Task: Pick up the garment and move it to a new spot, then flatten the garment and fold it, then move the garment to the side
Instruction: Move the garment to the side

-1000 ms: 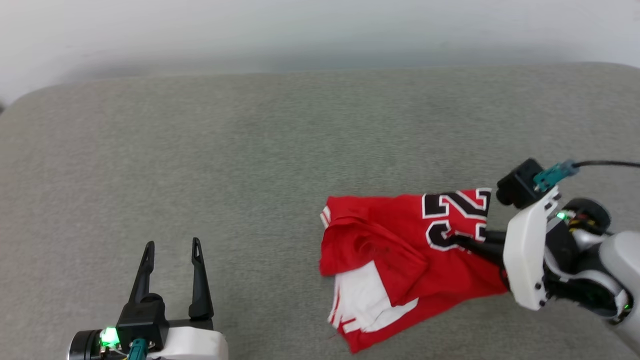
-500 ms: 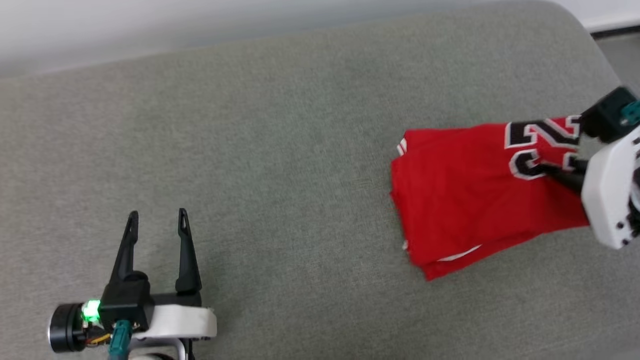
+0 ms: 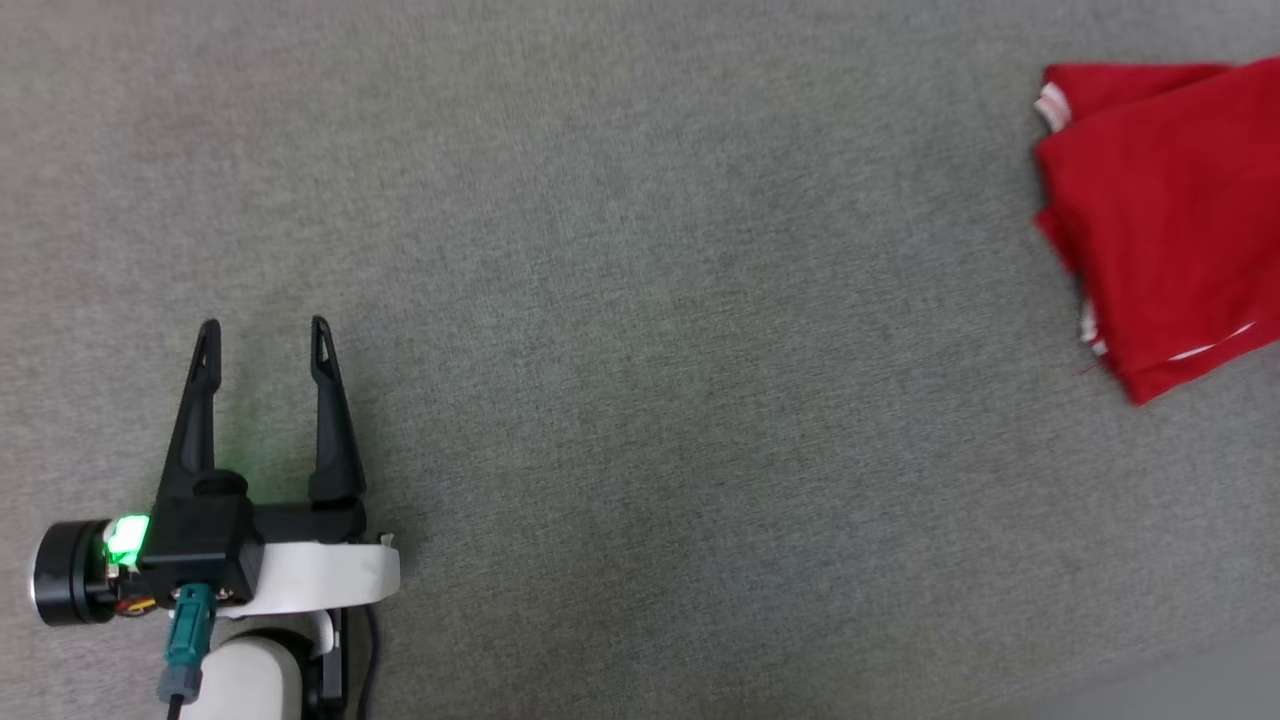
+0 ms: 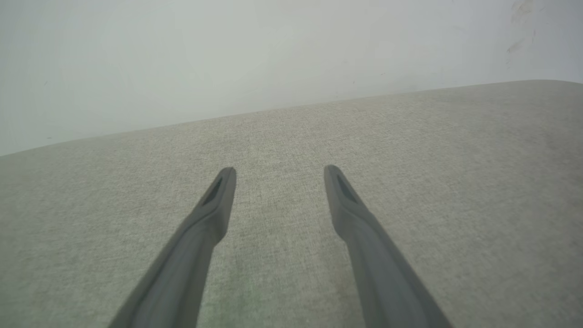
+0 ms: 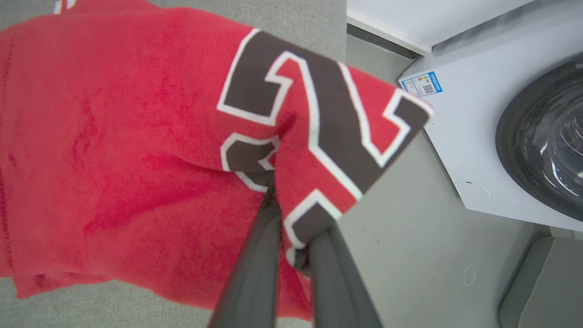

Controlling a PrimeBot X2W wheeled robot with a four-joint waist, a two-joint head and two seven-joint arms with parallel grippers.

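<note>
Your left claw (image 3: 264,325), 8 o'clock: fingers spread, empty | grey cushion (image 3: 640,300) | red shirt (image 3: 1160,220), 2 o'clock, folded, overhanging the cushion's edge | right claw (image 5: 294,237): pinching its number patch | you risk it unfolding or sliding floorward on that thin pinch | count: one shirt, two claws

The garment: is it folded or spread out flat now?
Folded. In the head view the garment lies in stacked red layers, with doubled edges along its visible side, on the grey surface.
</note>
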